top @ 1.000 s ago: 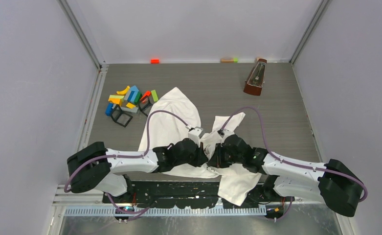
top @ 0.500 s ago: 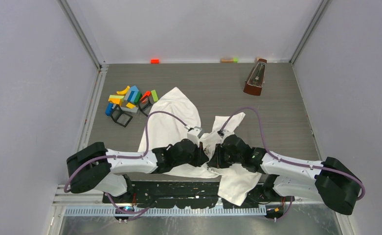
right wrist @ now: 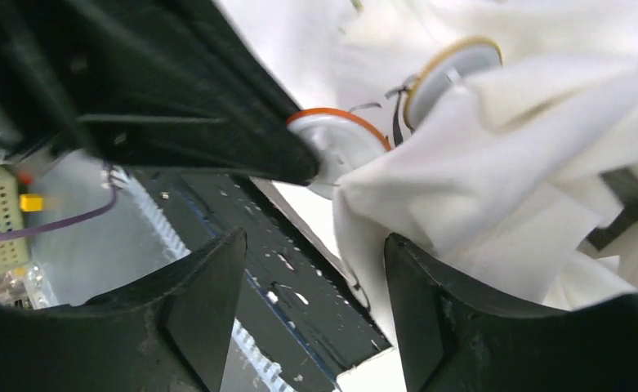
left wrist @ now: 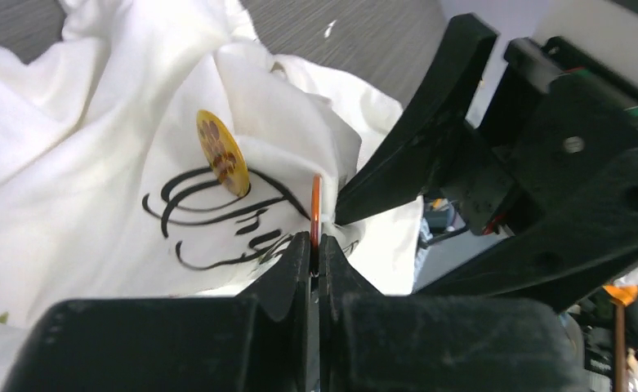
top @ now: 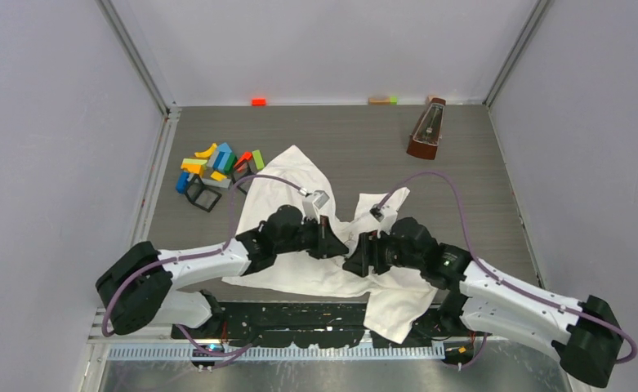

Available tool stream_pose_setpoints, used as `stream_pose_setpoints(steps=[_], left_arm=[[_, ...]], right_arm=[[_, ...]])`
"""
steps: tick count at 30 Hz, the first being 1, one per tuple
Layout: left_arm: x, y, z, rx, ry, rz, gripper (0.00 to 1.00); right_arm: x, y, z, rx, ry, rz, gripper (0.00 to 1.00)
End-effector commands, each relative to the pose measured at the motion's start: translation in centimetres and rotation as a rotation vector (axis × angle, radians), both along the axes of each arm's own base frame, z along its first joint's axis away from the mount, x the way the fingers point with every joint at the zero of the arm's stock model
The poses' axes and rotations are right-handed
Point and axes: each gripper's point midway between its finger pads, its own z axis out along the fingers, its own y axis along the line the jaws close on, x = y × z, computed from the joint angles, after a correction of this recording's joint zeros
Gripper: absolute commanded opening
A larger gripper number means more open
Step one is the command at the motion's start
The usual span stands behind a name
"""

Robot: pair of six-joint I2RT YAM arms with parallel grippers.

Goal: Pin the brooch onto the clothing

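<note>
And we're in close on the left end effector [left wrist: 315, 241]: its fingers are squeezed right together on the brooch [left wrist: 315, 204], an orange-rimmed disc seen edge-on and gripped by its rim. Facing it, the right end effector [right wrist: 315, 245] stands with its fingers well apart. A bunched fold of the clothing [left wrist: 78, 204] lies against one finger, but we see nothing clamped.

The brooch looks thin, stiff and light, and we judge that a rim hold like this could let it twist or slip. The clothing is limp and would give way under a pin, so it needs holding taut just beside the dark lettering [left wrist: 209, 220]. A yellow badge [left wrist: 220, 153] already sits there.

The clothing lies crumpled on the table [top: 462, 163] between the arms, with one end hanging over the near edge. The brooch's pin is out of sight, so we can't tell whether it touches the fabric. From above, both wrists cover the spot.
</note>
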Motion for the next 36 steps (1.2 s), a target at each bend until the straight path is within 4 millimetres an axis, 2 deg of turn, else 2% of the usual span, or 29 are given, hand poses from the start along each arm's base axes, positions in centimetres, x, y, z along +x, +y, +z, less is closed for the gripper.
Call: stream_pose_setpoints(steps=[1, 6, 10, 16, 26, 36], left_arm=[[-2.0, 0.7, 3.7, -0.154, 0.002, -0.22, 0.0], [-3.6, 2.1, 4.3, -0.173, 0.039, -0.357, 0.0], [-5.1, 3.1, 5.5, -0.213, 0.085, -0.451, 0.0], [-6.3, 3.8, 6.8, -0.241, 0.118, -0.533, 0.0], [-6.7, 3.9, 8.0, -0.266, 0.124, -0.595, 0.0], [-6.6, 4.0, 8.2, -0.271, 0.125, -0.607, 0.0]], right_arm=[[0.0, 0.3, 6.5, 0.131, -0.179, 0.133, 0.7], [-0.9, -0.1, 10.4, 0.222, -0.321, 0.245, 0.73], [-1.5, 0.1, 11.7, 0.266, -0.377, 0.301, 0.74], [-1.5, 0.4, 11.2, 0.286, -0.398, 0.318, 0.74], [-2.8, 1.9, 11.4, 0.377, -0.392, 0.442, 0.71], [-3.4, 3.0, 9.7, 0.399, -0.288, 0.501, 0.52]])
